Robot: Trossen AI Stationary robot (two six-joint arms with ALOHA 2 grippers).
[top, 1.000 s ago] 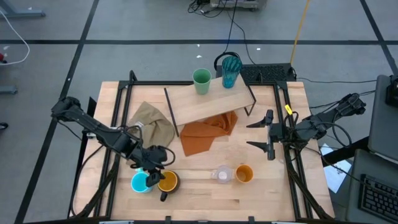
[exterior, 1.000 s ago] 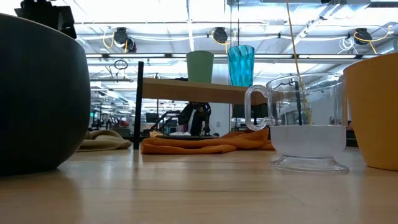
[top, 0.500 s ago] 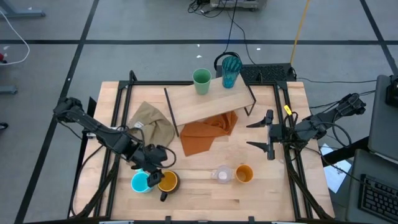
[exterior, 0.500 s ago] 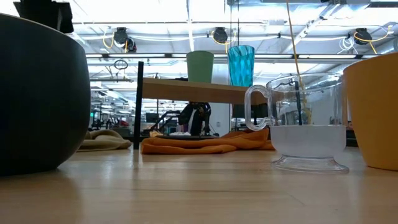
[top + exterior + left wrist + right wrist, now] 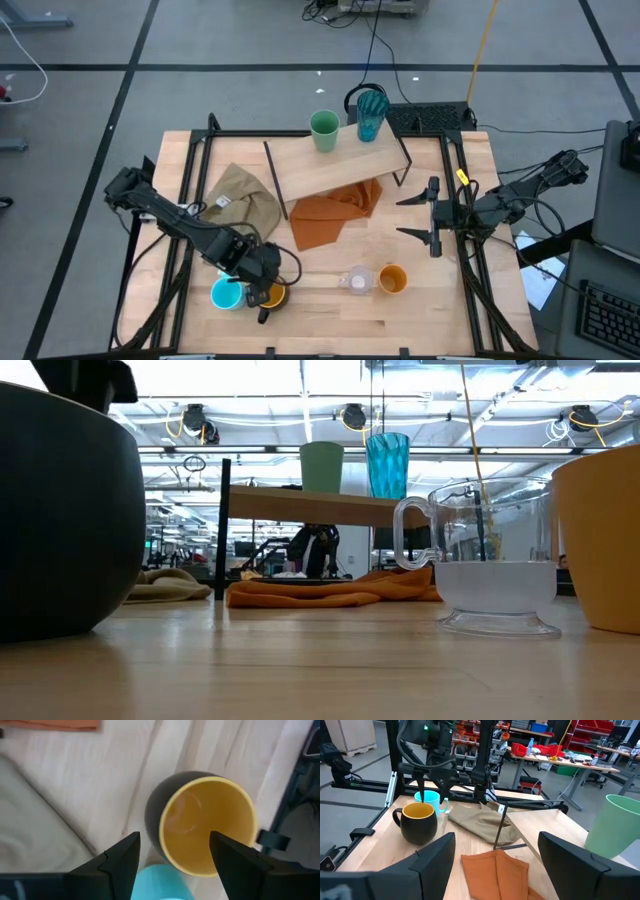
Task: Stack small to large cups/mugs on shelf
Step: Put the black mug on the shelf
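Since a second ago your left gripper [image 5: 262, 283] has turned a little, still hanging over the black mug [image 5: 200, 822], its fingers standing apart above the yellow-orange inside, one over the rim. Your left wrist view is showing that; from above, the arm is hiding only part of the mug. Your right gripper [image 5: 432, 216] is waiting, fingers spread, beside the shelf [image 5: 335, 165], where the green cup [image 5: 324, 130] and teal tumbler [image 5: 371, 113] are standing. The clear glass mug [image 5: 356, 280] and orange cup [image 5: 392, 278] are sitting just beside each other on the wooden tabletop [image 5: 330, 320]. An orange cloth [image 5: 328, 218] and tan cloth [image 5: 247, 197] are lying near the shelf. No readable writing is showing.
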